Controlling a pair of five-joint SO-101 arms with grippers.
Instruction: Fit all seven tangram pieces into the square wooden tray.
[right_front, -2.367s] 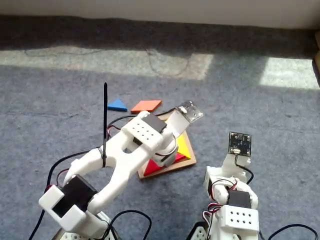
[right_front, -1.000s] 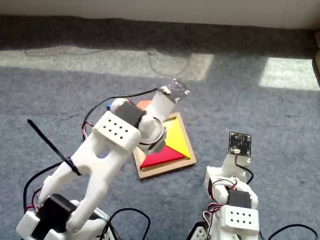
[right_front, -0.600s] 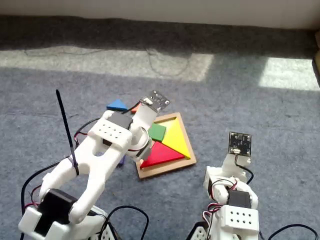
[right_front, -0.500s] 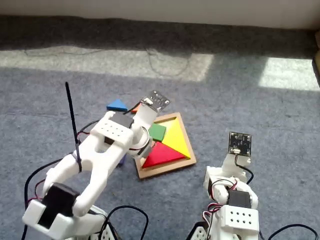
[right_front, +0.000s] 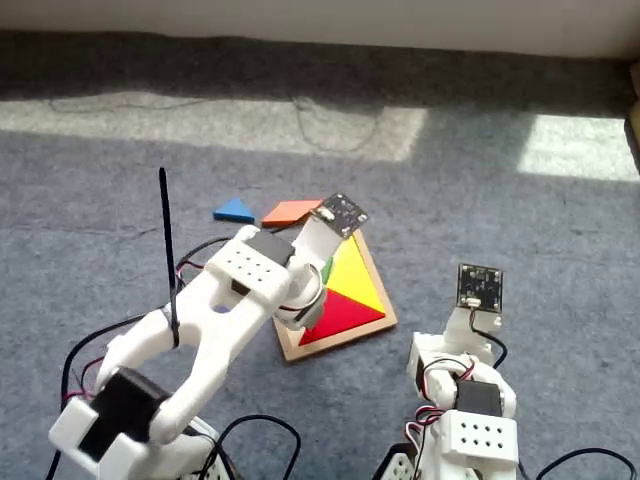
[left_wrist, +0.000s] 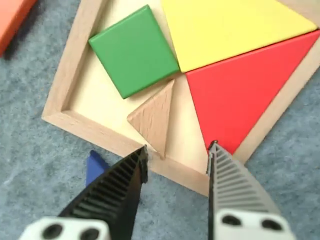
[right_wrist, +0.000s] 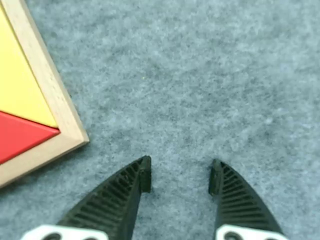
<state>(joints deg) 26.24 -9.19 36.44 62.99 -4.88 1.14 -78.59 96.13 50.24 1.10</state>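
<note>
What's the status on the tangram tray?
Left hand open above tray rim. Right hand open over carpet. Four pieces in; orange piece, blue triangle, dark blue piece out.

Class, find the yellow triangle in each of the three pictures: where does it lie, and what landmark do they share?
High view: the yellow triangle lies in the tray, just beyond the red triangle.
Left wrist view: yellow triangle beside the green square, meeting the red triangle.
Right wrist view: yellow triangle against the tray rim, near a corner.
Shared landmark: the red triangle along its edge.
</note>
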